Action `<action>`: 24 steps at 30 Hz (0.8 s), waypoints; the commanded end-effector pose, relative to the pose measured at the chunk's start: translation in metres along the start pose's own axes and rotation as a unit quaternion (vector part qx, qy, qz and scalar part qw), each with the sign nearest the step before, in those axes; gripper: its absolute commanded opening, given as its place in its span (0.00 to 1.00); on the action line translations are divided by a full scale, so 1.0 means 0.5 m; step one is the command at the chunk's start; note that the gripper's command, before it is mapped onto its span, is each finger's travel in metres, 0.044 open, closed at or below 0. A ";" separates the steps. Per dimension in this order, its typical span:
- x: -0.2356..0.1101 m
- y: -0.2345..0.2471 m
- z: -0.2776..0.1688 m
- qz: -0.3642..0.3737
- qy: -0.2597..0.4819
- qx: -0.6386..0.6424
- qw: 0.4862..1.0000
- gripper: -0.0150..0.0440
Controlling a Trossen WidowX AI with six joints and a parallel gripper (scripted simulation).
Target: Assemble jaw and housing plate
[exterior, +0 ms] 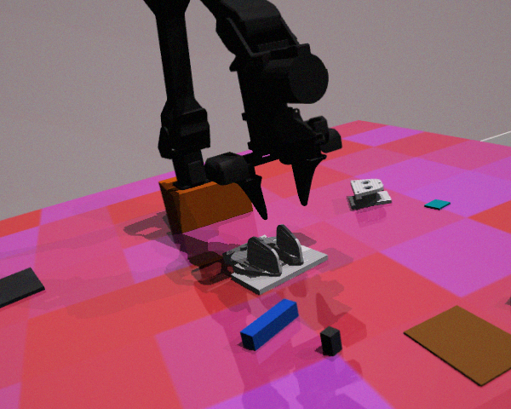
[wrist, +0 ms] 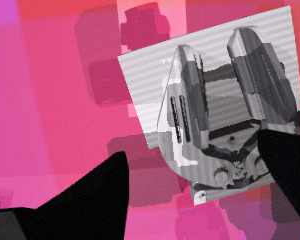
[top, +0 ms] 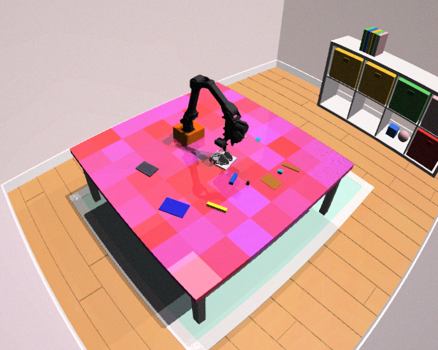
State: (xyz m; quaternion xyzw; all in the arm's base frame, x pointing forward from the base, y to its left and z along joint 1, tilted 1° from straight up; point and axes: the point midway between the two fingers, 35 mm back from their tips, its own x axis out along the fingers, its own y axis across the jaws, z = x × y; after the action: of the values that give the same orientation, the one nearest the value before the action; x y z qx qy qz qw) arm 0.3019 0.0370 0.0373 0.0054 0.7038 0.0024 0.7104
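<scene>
My gripper (exterior: 284,211) (wrist: 192,150) is open and empty, its fingertips above the rear of the white base plate (exterior: 311,258) (wrist: 145,67). Two grey jaws stand side by side on that plate: the left jaw (exterior: 262,256) (wrist: 192,92) and the right jaw (exterior: 289,245) (wrist: 264,80), with a gap between them. Their round rear ends lie close together in the wrist view. The pins and whether the teeth mesh cannot be told. The white housing plate (exterior: 366,187) with two holes rests on a small stand behind and to the right, away from the jaws.
A blue block (top: 233,178) (exterior: 269,325) and a small black block (top: 247,182) (exterior: 330,341) lie in front of the base plate. A brown sheet (top: 271,181) (exterior: 467,343) lies to the right. The orange arm mount (top: 189,133) (exterior: 215,206) is behind.
</scene>
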 end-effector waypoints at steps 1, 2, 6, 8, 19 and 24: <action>0.000 0.014 -0.001 -0.004 -0.002 -0.004 1.000 0.90; -0.001 0.019 -0.001 -0.005 -0.003 -0.005 1.000 0.95; -0.004 0.043 -0.002 -0.007 -0.005 -0.023 1.000 1.00; -0.006 0.061 -0.005 -0.007 -0.005 -0.045 0.999 1.00; -0.019 0.158 -0.029 -0.002 -0.004 -0.163 0.987 1.00; -0.025 0.199 -0.045 -0.001 -0.004 -0.214 0.977 1.00</action>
State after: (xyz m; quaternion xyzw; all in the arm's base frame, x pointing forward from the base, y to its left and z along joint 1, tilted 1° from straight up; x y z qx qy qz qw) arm 0.2816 0.1252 0.0467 -0.1303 0.6906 0.1313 0.6992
